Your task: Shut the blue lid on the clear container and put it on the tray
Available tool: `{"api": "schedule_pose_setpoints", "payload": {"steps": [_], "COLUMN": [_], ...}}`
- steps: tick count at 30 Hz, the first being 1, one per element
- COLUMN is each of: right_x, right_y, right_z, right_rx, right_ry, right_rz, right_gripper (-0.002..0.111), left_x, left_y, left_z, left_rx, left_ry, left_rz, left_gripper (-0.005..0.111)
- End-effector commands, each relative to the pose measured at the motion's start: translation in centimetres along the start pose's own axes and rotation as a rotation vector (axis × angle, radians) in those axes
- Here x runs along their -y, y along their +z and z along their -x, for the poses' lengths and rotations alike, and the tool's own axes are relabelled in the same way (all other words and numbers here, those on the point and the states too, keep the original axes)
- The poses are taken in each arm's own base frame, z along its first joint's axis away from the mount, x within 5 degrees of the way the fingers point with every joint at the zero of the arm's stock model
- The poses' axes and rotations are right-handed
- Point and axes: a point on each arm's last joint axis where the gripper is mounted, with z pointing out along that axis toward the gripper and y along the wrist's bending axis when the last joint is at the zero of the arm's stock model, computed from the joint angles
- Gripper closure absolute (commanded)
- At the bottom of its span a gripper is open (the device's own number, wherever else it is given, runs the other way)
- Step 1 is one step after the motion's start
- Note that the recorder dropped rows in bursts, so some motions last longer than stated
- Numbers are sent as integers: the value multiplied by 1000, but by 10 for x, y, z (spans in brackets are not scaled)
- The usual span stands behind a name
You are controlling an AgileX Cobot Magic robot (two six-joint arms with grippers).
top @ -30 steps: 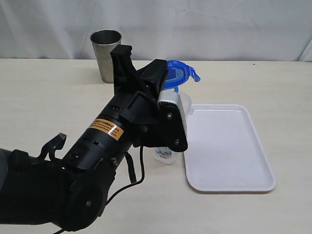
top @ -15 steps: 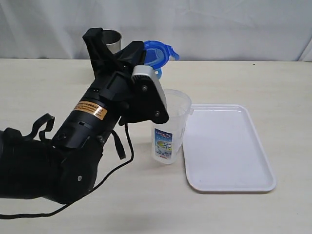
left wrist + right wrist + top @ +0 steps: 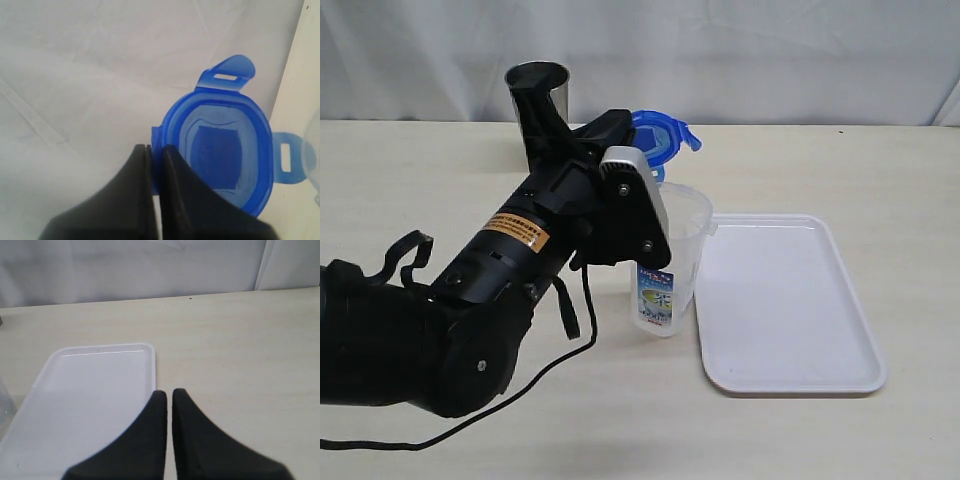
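The left gripper [image 3: 154, 147] has its jaws drawn almost together, pinching the rim of the blue lid [image 3: 658, 135] and holding it in the air. The lid sits tilted, its snap tabs flared outward, above and to the rear-left of the open mouth of the clear container [image 3: 682, 250]; the arm hides whether lid and rim touch. The container stands upright on the table [image 3: 890, 170], just beside the left edge of the tray [image 3: 790, 310] and not on it. A steel cup [image 3: 536, 78] stands behind the arm, near the table's far edge. Bare tabletop runs to the right of the tray and in front of it. The right gripper [image 3: 169, 392] has its jaws pressed together on nothing, hanging above the table well away from the tray.
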Motion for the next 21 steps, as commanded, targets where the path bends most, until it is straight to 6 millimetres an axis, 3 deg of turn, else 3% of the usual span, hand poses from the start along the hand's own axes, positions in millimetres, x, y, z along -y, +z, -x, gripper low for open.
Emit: {"api": "schedule_pose_setpoints", "payload": {"steps": [1, 8, 21], "right_x": [0, 0, 0], "right_y": [0, 0, 0], "right_z": [0, 0, 0], "right_rx": [6, 6, 6], "right_ry": [-2, -2, -2], "right_rz": [1, 1, 1], "right_gripper": [104, 104, 104], "left_x": [-2, 0, 5], "left_y": [0, -9, -10], "left_z": [2, 18, 17], "left_rx": [7, 10, -10], "left_ry": [-17, 16, 8], "left_rz": [9, 31, -23], "left_gripper": [107, 107, 107]}}
